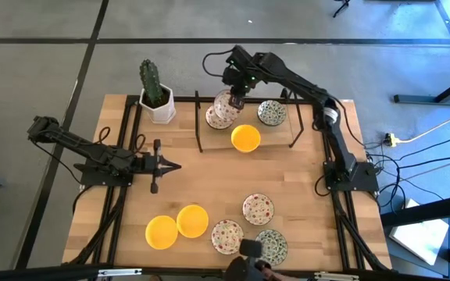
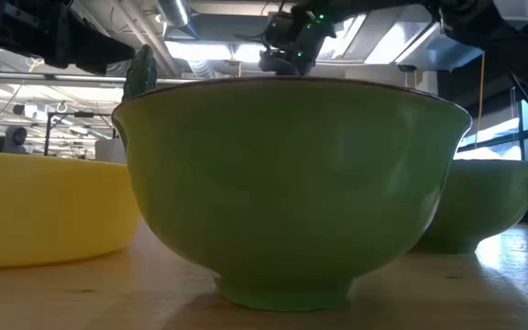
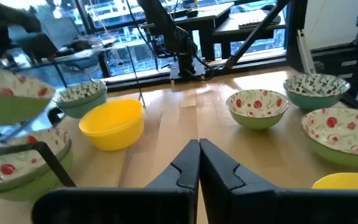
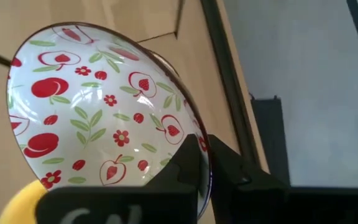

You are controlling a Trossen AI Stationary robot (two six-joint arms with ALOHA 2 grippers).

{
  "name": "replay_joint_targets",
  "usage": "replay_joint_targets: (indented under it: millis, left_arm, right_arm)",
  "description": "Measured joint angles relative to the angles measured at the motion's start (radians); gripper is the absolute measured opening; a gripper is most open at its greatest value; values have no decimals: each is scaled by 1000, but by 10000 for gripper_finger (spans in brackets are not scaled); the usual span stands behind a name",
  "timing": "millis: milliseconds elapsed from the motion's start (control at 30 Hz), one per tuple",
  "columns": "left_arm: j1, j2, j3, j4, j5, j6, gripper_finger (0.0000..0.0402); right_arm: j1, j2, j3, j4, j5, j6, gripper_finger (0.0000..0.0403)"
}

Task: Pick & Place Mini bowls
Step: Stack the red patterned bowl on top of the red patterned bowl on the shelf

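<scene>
Pale wooden slatted surface (image 1: 209, 179) carries the mini bowls in two groups. Far group: a plain yellow round bowl (image 1: 245, 138) on the wood, a white bowl with green-grey pattern (image 1: 272, 112) just beside it toward the right arm's side, and a white red-fruit-patterned bowl (image 1: 219, 117) lying under the lifted one.

Right gripper (image 1: 236, 100) sits above the far group with its fingers clamped on the rim of a white bowl with red fruit and green leaf print (image 4: 98, 106); the bowl is tilted and off the wood, right over the red-patterned bowl below. Thin black frame rods (image 1: 199, 121) stand either side of this group, close to the held bowl.

White hexagonal pot with a green cactus (image 1: 156, 97) stands at the far left corner, apart from the bowls.

Near group at the front edge: two yellow bowls (image 1: 176, 226) touching, two red-speckled bowls (image 1: 258, 208) and one green-grey patterned bowl (image 1: 272, 245).

Left gripper (image 1: 170, 165) rests at mid-left over bare wood, fingers pressed together, holding nothing.

Low view is blocked in the middle by a green bowl exterior (image 2: 291, 183).
</scene>
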Motion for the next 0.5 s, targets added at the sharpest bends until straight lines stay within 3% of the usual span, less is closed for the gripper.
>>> replay_joint_targets:
  millis: [300, 500]
  left_arm:
    - [0, 0, 0, 224, -54, 273, 7]
    - [0, 0, 0, 190, -30, 280, 6]
  right_arm:
    - [-7, 2, 2, 96, -54, -82, 14]
    - [-13, 12, 1, 74, -74, -105, 14]
